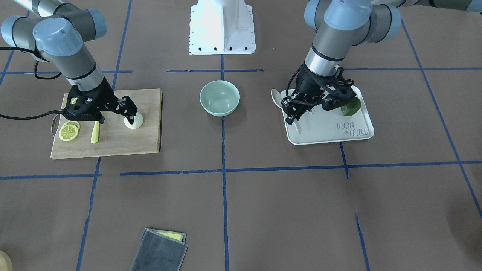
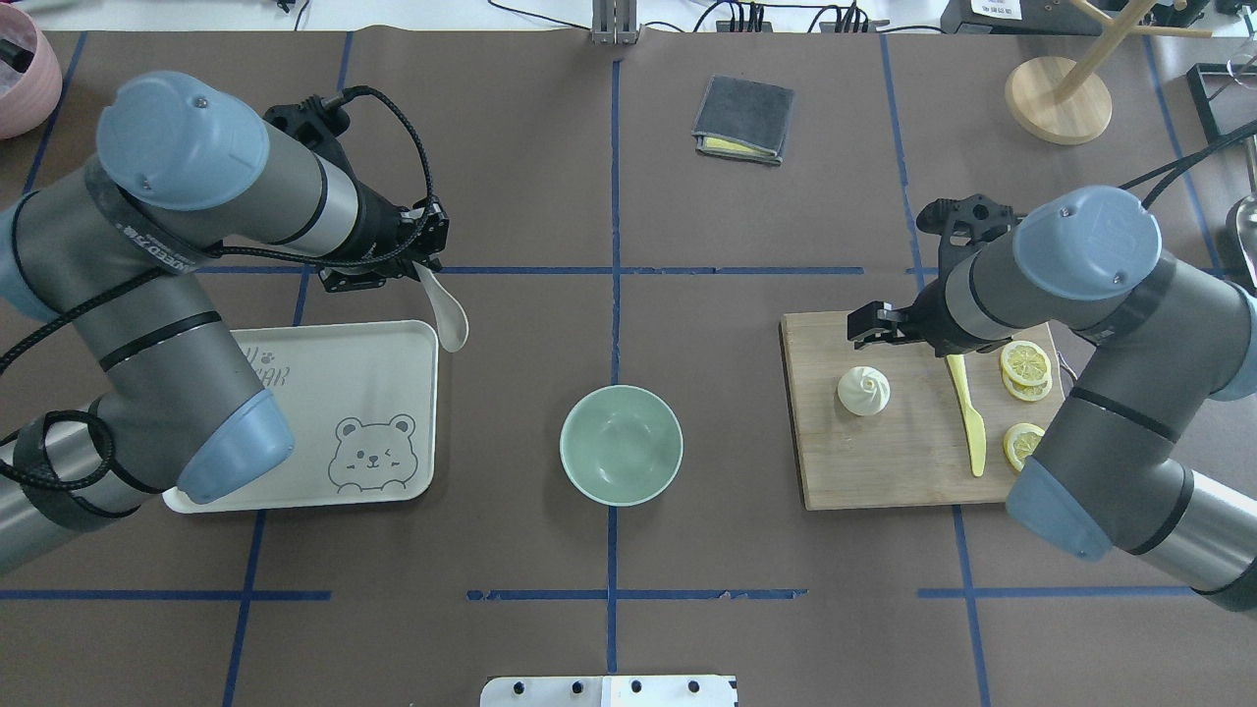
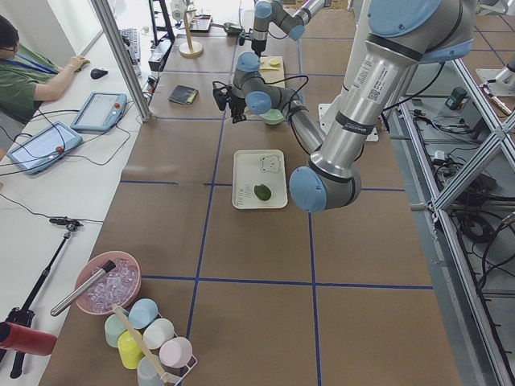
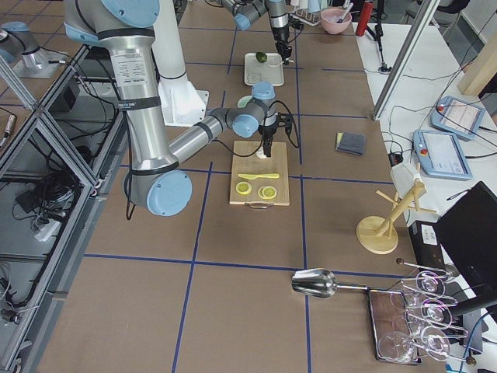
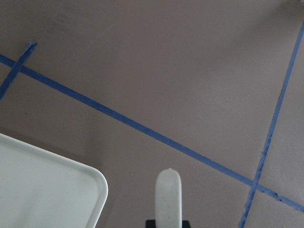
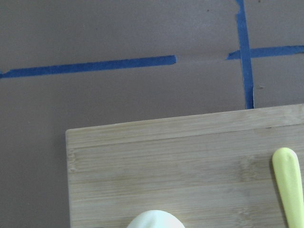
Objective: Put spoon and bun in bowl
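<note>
Gripping the spoon point(image 2: 447, 314) near mid-handle: left gripper point(image 2: 422, 270), fingers clamped on it. The scoop pokes out past the far corner of the white bear-print tray point(image 2: 324, 393) on the bowl's side. In the left wrist view the spoon's end shows over bare table beside the tray corner. A dark green avocado point(image 1: 351, 106) lies on the same tray.

Right gripper point(image 1: 115, 119) hovers over the wooden cutting board point(image 2: 884, 462), fingers apart and holding nothing. One fingertip point(image 1: 130, 118) is at the bun point(image 2: 864, 390); cannot tell if it touches. The bun sits upright on the board, on the bowl's side of the yellow plastic knife point(image 2: 967, 417) and lemon slices point(image 2: 1026, 363).

The mint-green bowl point(image 2: 589, 432) sits mid-table between tray and board, apart from both, with neither item in it.
</note>
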`<state>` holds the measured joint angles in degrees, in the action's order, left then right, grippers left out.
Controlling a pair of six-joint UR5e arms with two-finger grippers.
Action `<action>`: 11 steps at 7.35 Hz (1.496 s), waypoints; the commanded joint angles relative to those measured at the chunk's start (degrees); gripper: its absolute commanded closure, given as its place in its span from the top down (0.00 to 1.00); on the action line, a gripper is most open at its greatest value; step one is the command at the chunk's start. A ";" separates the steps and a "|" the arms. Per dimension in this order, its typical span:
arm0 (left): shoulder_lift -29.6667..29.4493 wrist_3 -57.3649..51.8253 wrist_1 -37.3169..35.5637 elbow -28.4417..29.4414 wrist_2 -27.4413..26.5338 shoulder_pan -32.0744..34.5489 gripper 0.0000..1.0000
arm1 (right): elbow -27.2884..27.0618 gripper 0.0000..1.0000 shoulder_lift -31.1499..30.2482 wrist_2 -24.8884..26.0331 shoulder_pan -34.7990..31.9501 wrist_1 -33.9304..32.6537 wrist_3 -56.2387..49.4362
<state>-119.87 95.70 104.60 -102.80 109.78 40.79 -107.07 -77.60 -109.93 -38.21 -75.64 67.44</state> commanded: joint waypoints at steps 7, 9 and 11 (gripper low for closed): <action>-5.11 5.72 2.01 4.88 -0.18 -3.35 0.00 | 1.69 0.10 0.95 1.03 3.05 -0.56 0.50; -6.77 9.22 6.03 8.83 -0.27 -4.65 0.00 | 1.25 0.00 0.87 0.68 2.96 -0.56 0.42; -9.67 12.65 6.32 10.34 -3.16 -6.76 0.00 | -0.23 0.00 0.87 0.59 2.61 -0.56 0.42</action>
<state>-127.99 106.04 110.46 -93.37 108.12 35.56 -106.35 -76.71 -109.32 -35.35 -76.20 67.89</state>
